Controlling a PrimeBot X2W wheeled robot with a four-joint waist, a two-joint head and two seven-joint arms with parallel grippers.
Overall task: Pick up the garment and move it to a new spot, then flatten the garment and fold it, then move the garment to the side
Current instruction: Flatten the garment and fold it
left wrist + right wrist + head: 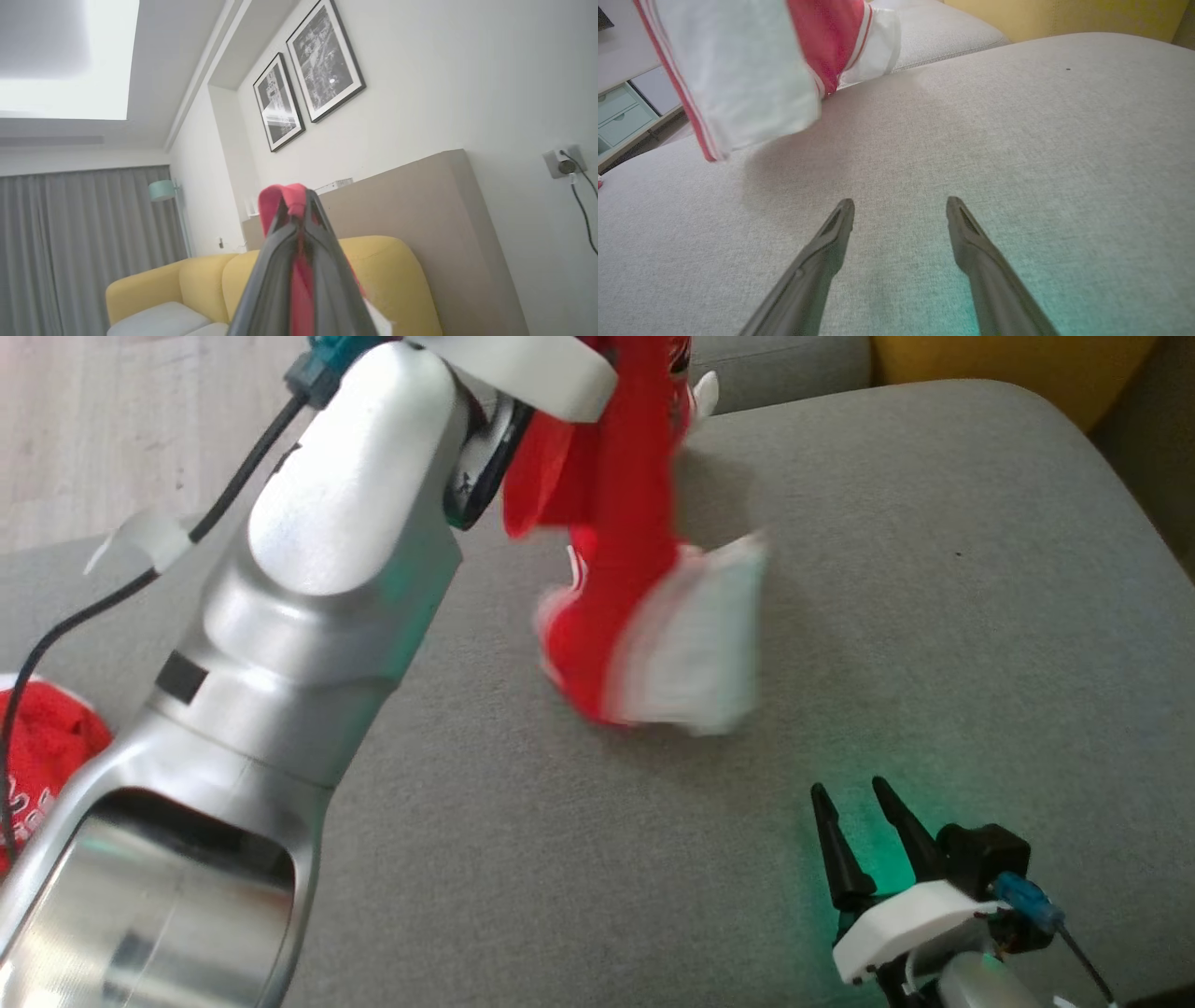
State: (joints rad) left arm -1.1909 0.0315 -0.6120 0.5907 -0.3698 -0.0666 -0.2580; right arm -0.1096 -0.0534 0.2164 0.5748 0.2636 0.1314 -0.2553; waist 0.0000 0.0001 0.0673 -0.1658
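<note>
A red garment [616, 551] with white sleeves hangs in the air over the grey cushion [934, 616], blurred. It dangles from my raised left arm, whose gripper end lies at the head view's top edge. In the left wrist view my left gripper [296, 205] is shut on a fold of the red garment [292, 196], pointing up at the room's wall. My right gripper [848, 791] stands open low at the front right, empty, just above the cushion. In the right wrist view its fingers [836, 233] are spread apart, with the garment [738, 79] hanging to their upper left.
Another red cloth [42, 747] lies at the left edge behind my left arm. A yellow sofa back [1008, 364] runs along the far side. Wooden floor [112, 420] shows at the upper left. A pale drawer unit [626, 112] stands beyond the cushion's edge.
</note>
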